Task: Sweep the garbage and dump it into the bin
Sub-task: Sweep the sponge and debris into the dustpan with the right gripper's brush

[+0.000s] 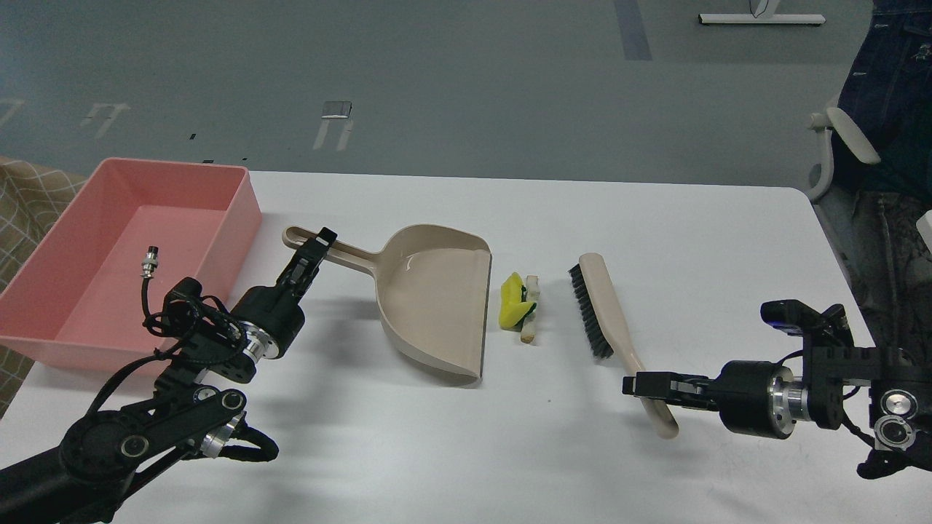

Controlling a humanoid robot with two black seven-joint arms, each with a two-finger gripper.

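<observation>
The garbage lies mid-table: a bright yellow soft piece (514, 302) and a pale bread-like wedge (530, 306) touching it on its right. A beige dustpan (437, 309) lies just left of them, mouth toward them. My left gripper (314, 247) is shut on the dustpan handle. My right gripper (641, 384) is shut on the handle of a beige brush (608, 309). Its black bristles (588, 309) face the garbage, a short gap to its right. The salmon-pink bin (131, 247) stands at the table's left edge and looks empty.
The white table (692, 233) ends at right near an office chair (837, 145) with dark clothing on it. A checked cloth (29, 196) lies behind the bin. A loose cable with a metal plug (149, 262) sticks up from my left arm.
</observation>
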